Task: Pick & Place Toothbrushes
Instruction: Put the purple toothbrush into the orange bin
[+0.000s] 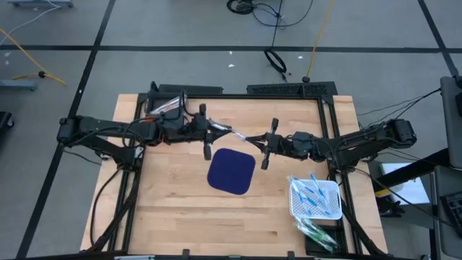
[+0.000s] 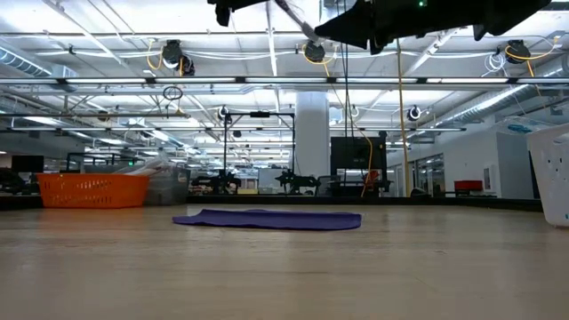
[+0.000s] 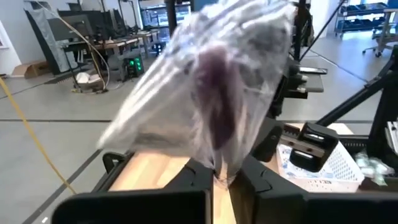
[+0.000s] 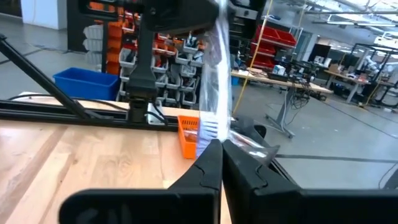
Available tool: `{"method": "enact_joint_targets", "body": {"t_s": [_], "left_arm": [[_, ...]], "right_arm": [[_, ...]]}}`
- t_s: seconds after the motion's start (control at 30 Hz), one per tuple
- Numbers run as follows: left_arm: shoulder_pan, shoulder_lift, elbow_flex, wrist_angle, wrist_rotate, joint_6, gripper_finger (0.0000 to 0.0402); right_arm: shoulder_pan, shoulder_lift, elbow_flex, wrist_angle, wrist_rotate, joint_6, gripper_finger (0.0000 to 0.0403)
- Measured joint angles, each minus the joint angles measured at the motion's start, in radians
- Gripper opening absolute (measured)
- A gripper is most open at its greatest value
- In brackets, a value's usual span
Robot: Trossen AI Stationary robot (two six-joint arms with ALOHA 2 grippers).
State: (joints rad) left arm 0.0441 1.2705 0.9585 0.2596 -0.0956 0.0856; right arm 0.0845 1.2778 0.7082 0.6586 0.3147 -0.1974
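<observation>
A clear, crinkled plastic packet (image 1: 239,135) is stretched in the air between my two grippers, above the far edge of the dark blue mat (image 1: 232,172). Something dark purple shows inside the packet (image 3: 214,106) in the left wrist view; what it is I cannot tell. My left gripper (image 1: 219,133) is shut on the packet's left end and my right gripper (image 1: 261,140) on its right end. Blue toothbrushes (image 1: 312,193) lie in a white basket (image 1: 296,207) at the table's right edge. In the low view the packet (image 2: 293,18) shows as a thin pale strip at the top. My left gripper pinches the packet's narrow gathered end (image 3: 217,169) between its two fingers, coming level from the table's left. The packet is lifted clear and spreads out wide beyond the fingers. My right gripper pinches the packet's other end (image 4: 213,134) between its two fingers, coming level from the table's right. The packet (image 4: 217,74) runs from the fingers toward the left arm, clear of the table.
Green packets (image 1: 315,232) lie by the table's near right corner, below the basket. A holder with red and pale items (image 1: 165,105) sits at the far left corner. The mat (image 2: 267,219) lies flat mid-table, with bare wood (image 1: 173,209) near and left of it.
</observation>
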Motion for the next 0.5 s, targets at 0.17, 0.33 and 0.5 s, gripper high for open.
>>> {"method": "enact_joint_targets", "body": {"t_s": [0.17, 0.33, 0.5], "left_arm": [[0.000, 0.000, 0.001, -0.031, -0.001, -0.013, 0.0009], [0.000, 0.000, 0.001, -0.050, -0.005, -0.018, 0.0008], [0.003, 0.000, 0.001, -0.089, -0.024, -0.017, 0.0007]], "right_arm": [[0.000, 0.000, 0.000, -0.013, 0.000, -0.002, 0.0002], [0.000, 0.000, 0.000, -0.030, 0.003, 0.000, 0.0001], [-0.007, -0.001, 0.001, -0.073, 0.036, 0.008, 0.0019]]}}
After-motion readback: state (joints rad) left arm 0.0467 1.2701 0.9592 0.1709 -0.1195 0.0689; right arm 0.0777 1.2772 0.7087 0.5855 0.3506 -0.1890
